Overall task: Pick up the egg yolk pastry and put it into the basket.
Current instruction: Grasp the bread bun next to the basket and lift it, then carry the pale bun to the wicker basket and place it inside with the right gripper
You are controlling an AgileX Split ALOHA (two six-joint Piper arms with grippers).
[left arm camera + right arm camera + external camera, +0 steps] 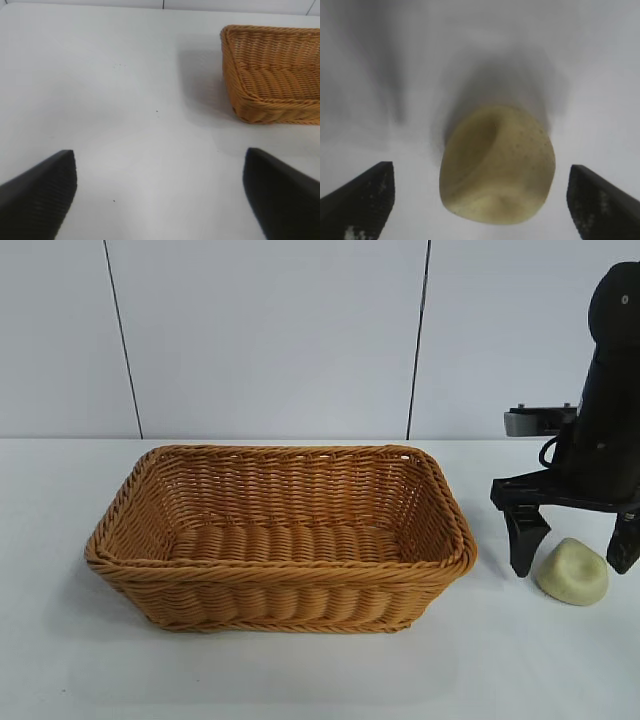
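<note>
1. On the tabletop at the right, about level with the basket's front half, the pastry lies just beside the basket, not yet in it.
2. Right tool points down over the pastry, fingers spread wide to either side, nothing gripped.
3. Risk, as judged: the rounded, dimpled lump may squirt sideways or dent if the fingers close off-centre or too hard.
4. Farther off, left tool sits idle over bare tabletop, fingers wide apart, basket ahead.
</note>
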